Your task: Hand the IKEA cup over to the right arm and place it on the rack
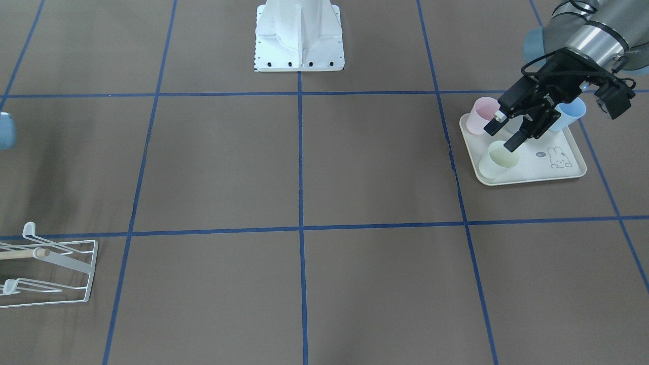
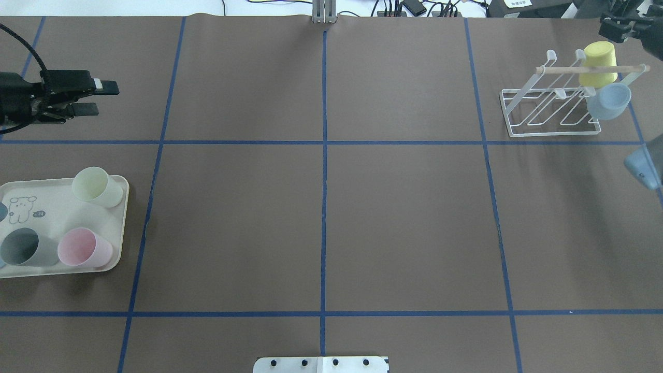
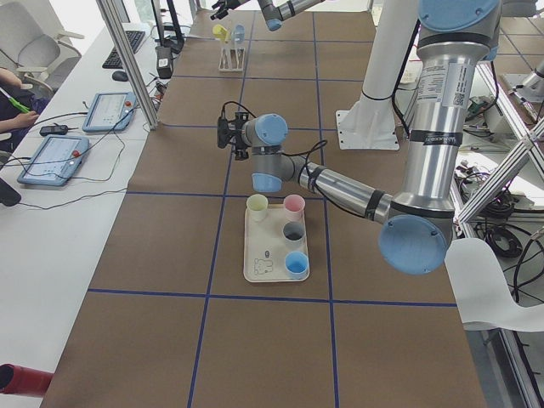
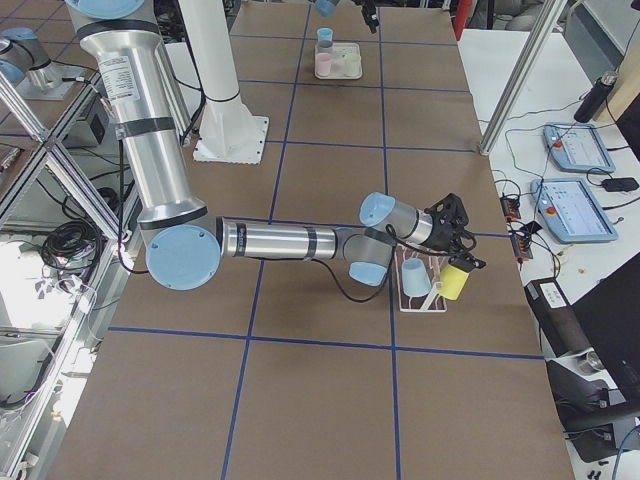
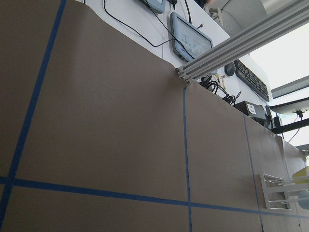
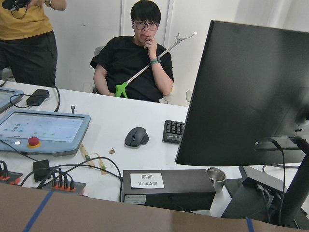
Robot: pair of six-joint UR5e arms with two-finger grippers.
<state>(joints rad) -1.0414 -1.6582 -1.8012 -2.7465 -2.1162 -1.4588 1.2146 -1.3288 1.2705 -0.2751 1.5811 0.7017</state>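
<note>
Yellow cup [image 2: 600, 62] on rack [image 2: 559, 94] — overhead shows it; front-facing view crops it.

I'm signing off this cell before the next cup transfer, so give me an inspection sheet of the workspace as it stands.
Surface: brown paper-covered table, blue tape grid, flat.
Job's things: pale green cup, pink cup, grey cup and bright blue cup upright on the cream rabbit-print tray; white wire rack carries a yellow cup and a pale blue cup.
Clutter: nothing seen.
Grippers: left gripper open, empty, raised near the tray; right gripper by the rack, state cannot be told.
Cables: black cable along the left wrist; desk cables beyond the table.
Surroundings: dark monitor; seated person.
</note>
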